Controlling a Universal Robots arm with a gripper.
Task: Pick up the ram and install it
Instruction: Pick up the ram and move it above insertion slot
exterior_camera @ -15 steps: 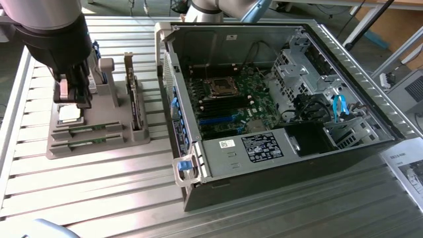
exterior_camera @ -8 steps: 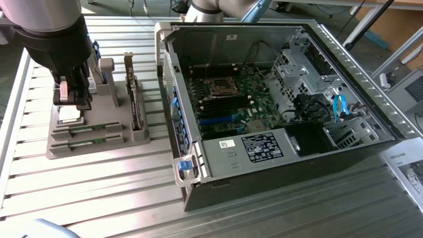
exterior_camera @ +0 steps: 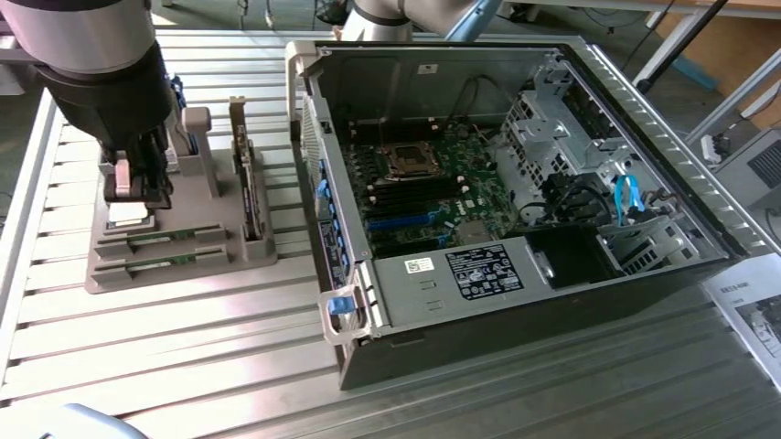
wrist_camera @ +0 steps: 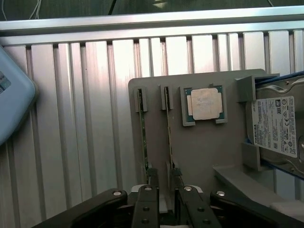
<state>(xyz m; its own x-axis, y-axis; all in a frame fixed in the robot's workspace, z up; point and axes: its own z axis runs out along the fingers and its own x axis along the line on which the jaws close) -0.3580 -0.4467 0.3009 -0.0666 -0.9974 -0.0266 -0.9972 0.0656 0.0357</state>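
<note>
Standing on its long edge in a slot of the grey holder (wrist_camera: 199, 156), the ram (wrist_camera: 168, 126) shows to the wrist camera as a thin green line. It is so narrow edge-on that its chips and contacts cannot be made out. A second stick (wrist_camera: 143, 133) of the same green stands in the parallel slot just beside it. The ram is the one of the pair nearer the square silver processor (wrist_camera: 205, 103), which lies flat in its own recess. The gripper (wrist_camera: 165, 190) is open: its two dark fingers (wrist_camera: 147, 202) stand apart, one on each side of the ram's near end, and whether either of them touches the board cannot be told. That end of the ram is hidden behind the fingers and the black gripper body. A hard drive (wrist_camera: 278, 128) with a white label sits beyond the processor from the sticks, cut off by the picture's edge, as is a pale blue object (wrist_camera: 14, 99) on the slatted metal table (wrist_camera: 71, 118). In the exterior view the arm's black wrist covers much of the holder's back part, at the exterior view's left. An upright expansion card (exterior_camera: 251, 183) stands on the holder's side toward the open computer case (exterior_camera: 427, 55). On the motherboard (exterior_camera: 427, 183) inside it, the dark memory slots are too small to tell whether any is filled.
</note>
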